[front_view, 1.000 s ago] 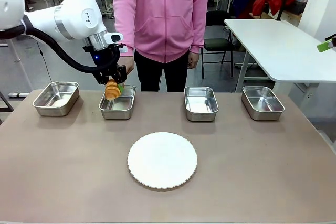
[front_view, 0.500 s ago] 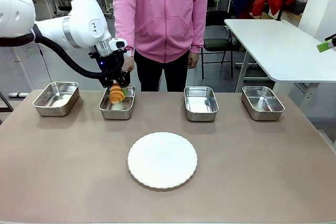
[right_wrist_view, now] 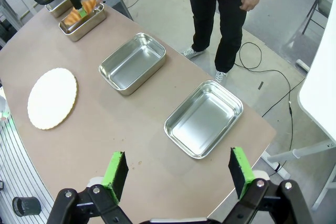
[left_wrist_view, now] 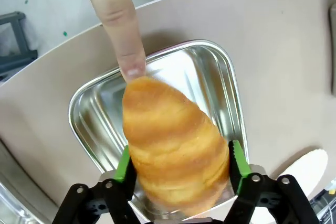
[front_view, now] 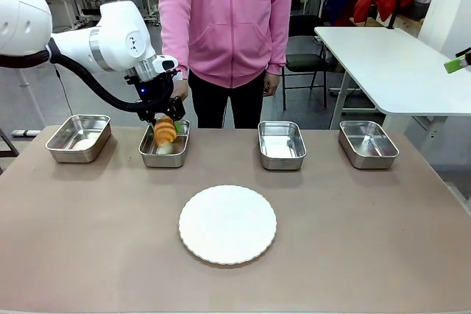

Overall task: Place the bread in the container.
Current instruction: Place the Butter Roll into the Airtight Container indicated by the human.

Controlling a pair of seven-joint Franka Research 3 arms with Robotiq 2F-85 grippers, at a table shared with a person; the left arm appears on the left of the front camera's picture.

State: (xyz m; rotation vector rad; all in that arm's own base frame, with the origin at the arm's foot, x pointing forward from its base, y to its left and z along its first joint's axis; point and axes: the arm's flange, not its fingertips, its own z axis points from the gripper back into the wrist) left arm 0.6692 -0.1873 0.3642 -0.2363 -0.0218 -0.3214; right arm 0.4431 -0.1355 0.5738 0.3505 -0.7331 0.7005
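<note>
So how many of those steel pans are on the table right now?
4, in a row along the table's far side: far-left pan, second pan under the left gripper letting go of the bread, third pan, far-right pan.

brown table, four steel pans, white plate

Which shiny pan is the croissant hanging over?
The second pan from the left. The left gripper is letting go of the croissant right above it, and a person's finger points into it. The other three pans have nothing over them.

The left pincer has carried the bread lower — over the container.
</note>
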